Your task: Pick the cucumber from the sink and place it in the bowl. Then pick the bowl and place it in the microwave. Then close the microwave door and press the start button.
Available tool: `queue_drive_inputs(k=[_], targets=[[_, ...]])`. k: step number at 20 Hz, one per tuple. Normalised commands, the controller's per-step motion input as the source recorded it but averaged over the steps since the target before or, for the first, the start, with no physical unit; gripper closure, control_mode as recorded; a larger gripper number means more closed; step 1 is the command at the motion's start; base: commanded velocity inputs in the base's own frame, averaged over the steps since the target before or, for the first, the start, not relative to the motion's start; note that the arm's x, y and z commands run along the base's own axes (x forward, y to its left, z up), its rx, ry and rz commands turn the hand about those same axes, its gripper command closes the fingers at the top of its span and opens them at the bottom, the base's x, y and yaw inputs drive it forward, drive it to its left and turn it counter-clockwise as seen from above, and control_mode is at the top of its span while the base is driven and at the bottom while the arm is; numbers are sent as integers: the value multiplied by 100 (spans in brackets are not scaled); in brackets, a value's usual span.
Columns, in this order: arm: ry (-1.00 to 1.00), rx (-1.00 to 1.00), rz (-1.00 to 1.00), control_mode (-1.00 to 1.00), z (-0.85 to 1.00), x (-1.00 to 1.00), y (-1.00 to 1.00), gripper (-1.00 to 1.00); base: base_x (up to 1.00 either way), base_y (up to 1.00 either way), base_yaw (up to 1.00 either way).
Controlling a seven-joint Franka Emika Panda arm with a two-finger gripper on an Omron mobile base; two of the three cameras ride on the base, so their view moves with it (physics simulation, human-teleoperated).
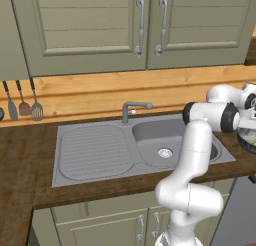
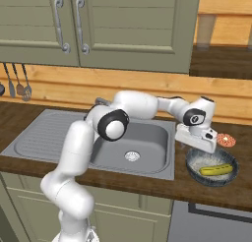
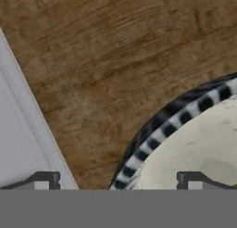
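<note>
Stubby yellow-green cucumber point(image 2: 216, 169) lying inside round dark grey-blue ribbed bowl point(image 2: 197, 171) on brown wooden counter point(image 2: 162, 184), right of grey metal sink point(image 2: 147, 137). White arm's gripper point(image 3: 119, 180) just above bowl's rim, jaws wide apart, holding nothing.

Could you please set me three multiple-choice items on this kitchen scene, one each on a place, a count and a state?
1. Where does the cucumber lie?
A. in the sink basin
B. in the bowl
C. on the drainboard

2. How many utensils hang on the wall left of the sink?
A. four
B. one
C. six

3. How does the gripper stand?
A. shut on the cucumber
B. shut on the bowl's rim
C. open, holding nothing

Answers:
1 B: the yellow-green cucumber rests inside the bowl on the counter right of the sink.
2 A: four utensils hang side by side.
3 C: the hand view shows its fingertips set wide apart, one over the sink's edge and one over the bowl, with nothing between them.
</note>
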Motion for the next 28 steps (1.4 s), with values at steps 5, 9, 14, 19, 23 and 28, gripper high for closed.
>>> queue_drive_inputs(k=[5, 9, 14, 19, 23, 28], targets=[[3, 0, 0, -100, -28, 0, 7, -100, 0, 0, 0], [0, 0, 0, -100, -32, 0, -5, -100, 0, 0, 0], [0, 0, 0, -100, -23, 0, 0, 100, 0, 0, 0], [0, 0, 0, -100, -3, -11, 0, 100, 0, 0, 0], [-13, -3, 0, -100, 0, -42, 2, 100, 0, 0, 0], [-15, -9, 3, -100, 0, -42, 15, 100, 0, 0, 0]])
